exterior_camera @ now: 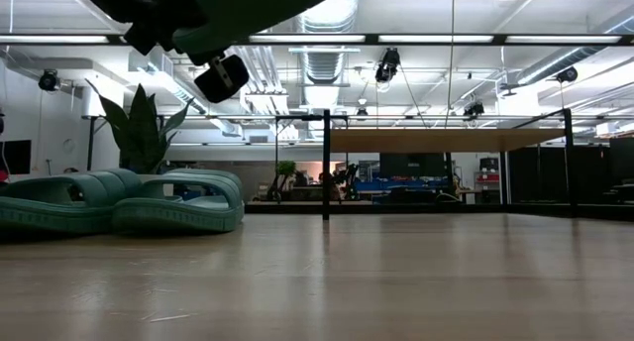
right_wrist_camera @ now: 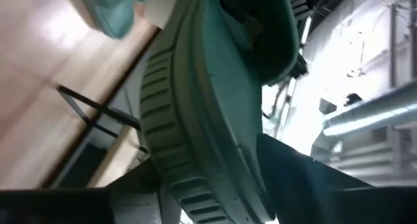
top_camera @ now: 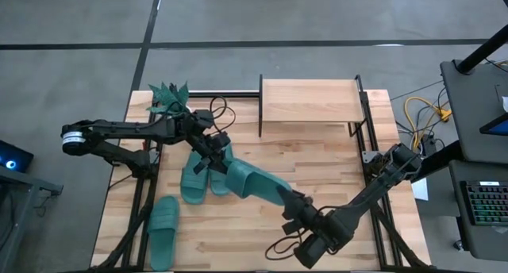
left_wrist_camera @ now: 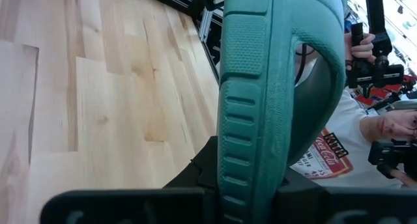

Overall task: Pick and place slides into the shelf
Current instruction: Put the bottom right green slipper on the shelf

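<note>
One teal slide [top_camera: 252, 180] is held in the air over the table's middle, between my two grippers; it also shows at the top of the low view [exterior_camera: 258, 4]. My left gripper [top_camera: 220, 151] is shut on its far-left end. My right gripper [top_camera: 287, 200] is closing on its near-right end. Two more teal slides [top_camera: 193, 182] [top_camera: 218, 178] lie side by side on their soles below my left gripper. A third [top_camera: 163, 225] lies at the near left. The shelf [top_camera: 308, 101] stands at the far edge, its top board bare. My left gripper pinches the slide's sole by its ribbed edge [left_wrist_camera: 244, 185] at one end, between the two fingers. The fingers come about level from the table's left. The slide stands on edge, lifted clear, running away from the fingers, strap [left_wrist_camera: 313, 68] to one side. My right gripper is closing on the sole's ribbed edge [right_wrist_camera: 186, 185] at the slide's other end between its two fingers. It comes slanting from the table's near right. The slide is clear of the table and runs away from the fingers toward my left gripper.
A spiky green plant [top_camera: 168, 94] stands at the far left corner, beside black cables [top_camera: 218, 110]. Bare tabletop lies between the held slide and the shelf [exterior_camera: 446, 140]. A person in a white printed shirt [left_wrist_camera: 339, 152] shows beyond the table in the left wrist view.
</note>
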You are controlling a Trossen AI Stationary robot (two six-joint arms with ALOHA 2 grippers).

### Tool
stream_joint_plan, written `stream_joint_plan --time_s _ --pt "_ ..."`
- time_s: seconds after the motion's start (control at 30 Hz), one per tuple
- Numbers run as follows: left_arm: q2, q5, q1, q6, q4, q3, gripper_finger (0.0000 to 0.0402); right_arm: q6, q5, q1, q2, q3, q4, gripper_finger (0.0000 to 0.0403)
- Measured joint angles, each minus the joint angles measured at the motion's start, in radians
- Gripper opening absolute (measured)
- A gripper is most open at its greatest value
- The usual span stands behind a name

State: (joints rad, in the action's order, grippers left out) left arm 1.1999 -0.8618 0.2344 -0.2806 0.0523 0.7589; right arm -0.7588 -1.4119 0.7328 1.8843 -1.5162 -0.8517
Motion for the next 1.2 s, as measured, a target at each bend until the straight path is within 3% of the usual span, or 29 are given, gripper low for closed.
stream_joint_plan --time_s 0.2,0.3,0.5,0.67,1.2 --pt "0.006 -0.008 0.000 -0.001 -0.010 0.000 0.0018 0.001 -0.002 0.000 0.002 0.000 0.034 0.0098" --pt "0.004 -0.007 0.006 0.016 -0.024 0.000 0.0044 0.020 -0.002 0.001 0.002 0.000 0.064 0.0061" --pt "-0.004 0.006 0.009 0.123 -0.047 0.002 0.0104 0.052 -0.006 0.002 0.002 0.000 0.080 0.0061" --pt "-0.027 0.075 0.035 0.198 -0.059 0.025 0.0138 0.068 -0.094 0.017 0.003 0.000 0.074 0.0061" --pt "-0.236 0.097 0.082 0.297 -0.044 0.041 0.0149 0.127 -0.153 0.071 -0.012 0.000 0.073 0.0061"
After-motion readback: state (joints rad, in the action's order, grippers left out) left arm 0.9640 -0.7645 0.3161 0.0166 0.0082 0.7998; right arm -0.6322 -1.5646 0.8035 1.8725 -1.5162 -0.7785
